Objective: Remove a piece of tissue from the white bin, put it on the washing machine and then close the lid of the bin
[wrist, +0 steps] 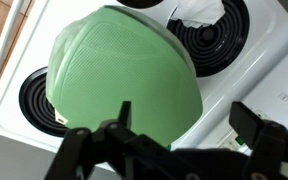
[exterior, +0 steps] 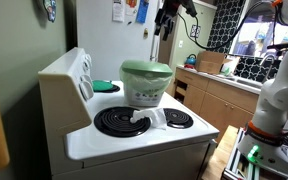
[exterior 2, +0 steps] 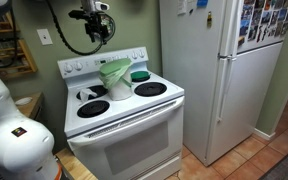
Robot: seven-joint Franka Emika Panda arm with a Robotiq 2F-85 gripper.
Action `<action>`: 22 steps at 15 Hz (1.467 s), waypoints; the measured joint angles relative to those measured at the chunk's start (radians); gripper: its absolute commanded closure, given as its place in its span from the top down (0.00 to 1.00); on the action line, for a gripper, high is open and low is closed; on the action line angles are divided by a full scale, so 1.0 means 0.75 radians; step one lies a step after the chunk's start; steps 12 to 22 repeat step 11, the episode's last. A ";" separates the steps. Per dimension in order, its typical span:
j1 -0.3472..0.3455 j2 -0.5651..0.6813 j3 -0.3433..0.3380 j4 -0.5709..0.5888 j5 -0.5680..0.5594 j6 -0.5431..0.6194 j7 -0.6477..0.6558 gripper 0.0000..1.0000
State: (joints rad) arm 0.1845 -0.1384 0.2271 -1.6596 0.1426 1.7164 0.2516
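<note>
A white bin [exterior: 147,93] with a pale green lid [exterior: 146,70] stands in the middle of a white electric stove top [exterior: 134,140]; there is no washing machine in view. The lid lies flat over the bin and fills the middle of the wrist view [wrist: 124,65]. The bin also shows in an exterior view [exterior 2: 114,78]. A white crumpled piece of tissue [exterior: 155,118] lies on the stove beside the bin, also seen in an exterior view [exterior 2: 91,95]. My gripper [exterior: 166,25] hangs high above the bin, open and empty [wrist: 184,116], and shows in both exterior views [exterior 2: 96,30].
Black coil burners [wrist: 44,95] surround the bin. A small green object [exterior 2: 140,75] sits on a rear burner. The control panel [exterior: 81,72] rises behind. A white fridge [exterior 2: 219,70] stands beside the stove. Wooden cabinets [exterior: 219,100] lie beyond.
</note>
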 measured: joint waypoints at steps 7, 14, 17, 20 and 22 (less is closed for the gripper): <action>0.037 0.001 0.090 -0.048 0.015 0.005 0.430 1.00; 0.039 0.003 0.091 -0.045 0.014 0.005 0.436 1.00; 0.039 0.003 0.091 -0.045 0.014 0.005 0.436 1.00; 0.039 0.003 0.091 -0.045 0.014 0.005 0.436 1.00; 0.039 0.003 0.091 -0.045 0.014 0.005 0.436 1.00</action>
